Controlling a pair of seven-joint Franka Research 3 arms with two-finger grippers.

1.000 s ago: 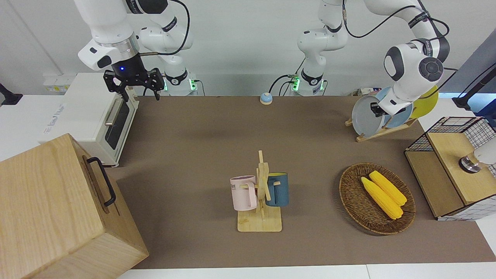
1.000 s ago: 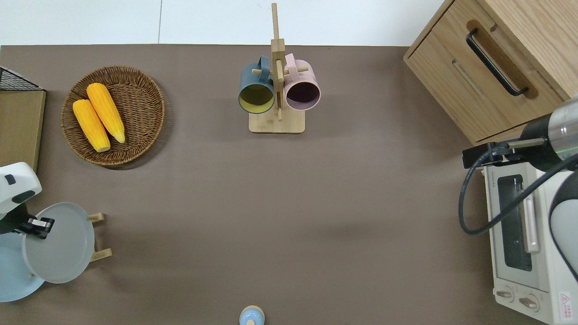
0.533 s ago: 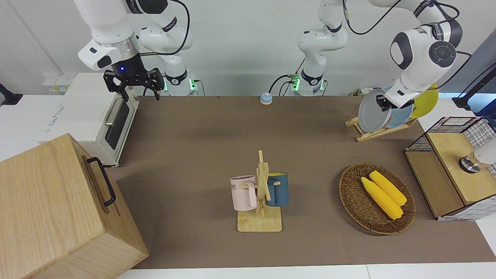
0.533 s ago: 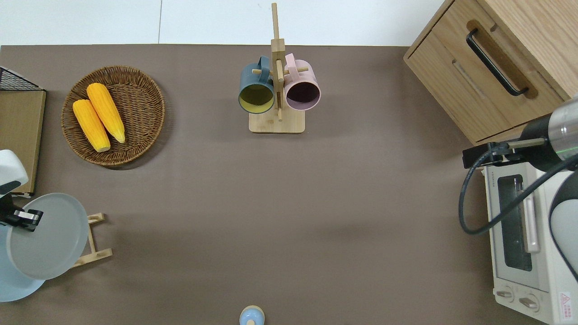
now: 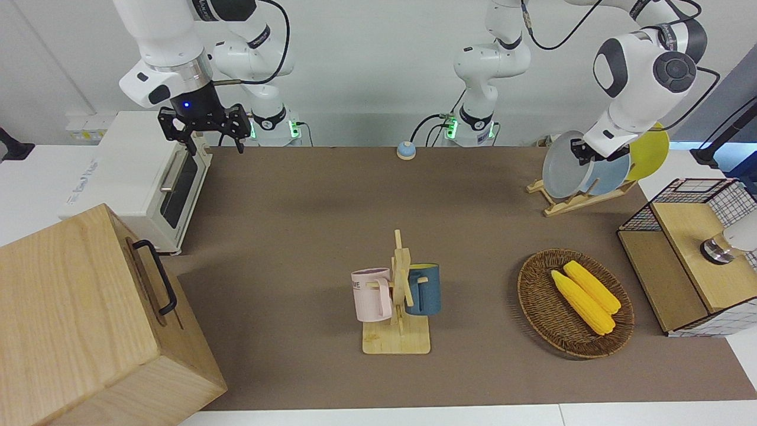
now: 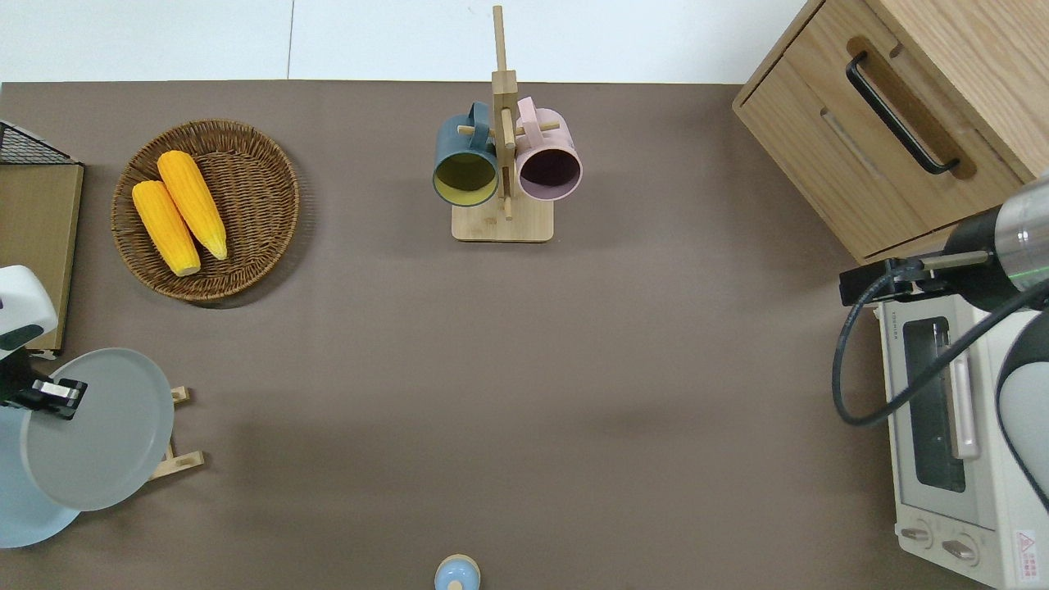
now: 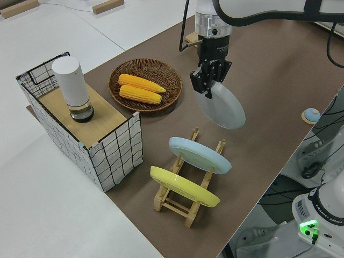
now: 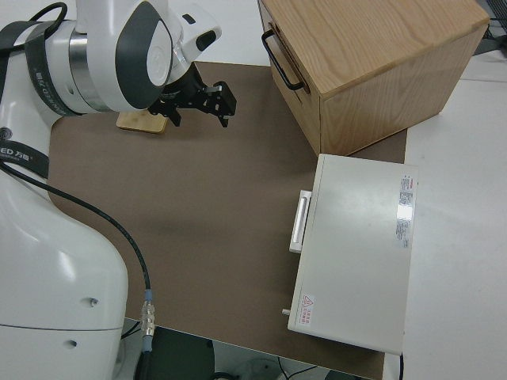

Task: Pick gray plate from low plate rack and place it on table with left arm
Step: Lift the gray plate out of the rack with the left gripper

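left tool [image 6: 51,395]: raised, fingers clamped | right arm [image 5: 171,53]: parked

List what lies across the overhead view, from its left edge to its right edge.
Gray plate held by the left gripper → wicker basket with corn → mug stand → wooden cabinet → toaster oven.

Both arms [image 5: 636,65] are glossy white with dark-gray round joint caps; black cables [image 5: 278,35] loop alongside; bases glow green; black two-finger grippers.
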